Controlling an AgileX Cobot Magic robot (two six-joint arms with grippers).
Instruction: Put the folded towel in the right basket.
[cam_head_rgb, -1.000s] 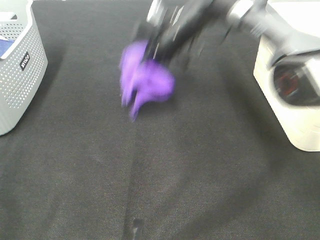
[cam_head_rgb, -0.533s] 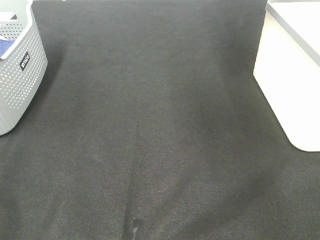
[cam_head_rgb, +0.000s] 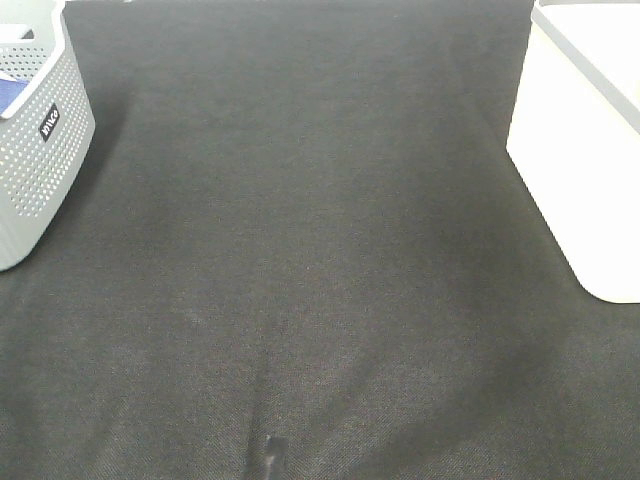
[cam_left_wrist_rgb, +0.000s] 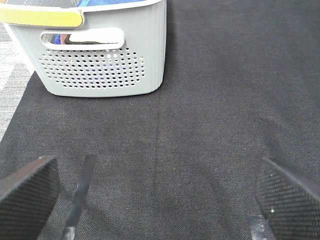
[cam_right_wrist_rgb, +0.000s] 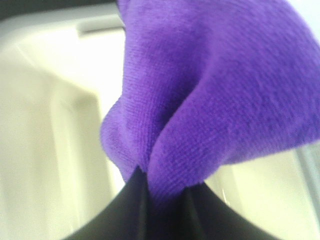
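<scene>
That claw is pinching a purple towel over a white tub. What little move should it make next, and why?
Probably open the right gripper and let the towel drop. The right wrist view shows the towel pinched at the fingertips with the inside of the white basket right behind it, so it seems to hang over the basket.

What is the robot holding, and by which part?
The right gripper pinches the purple towel by a bunched fold. The left gripper is open and empty.
</scene>
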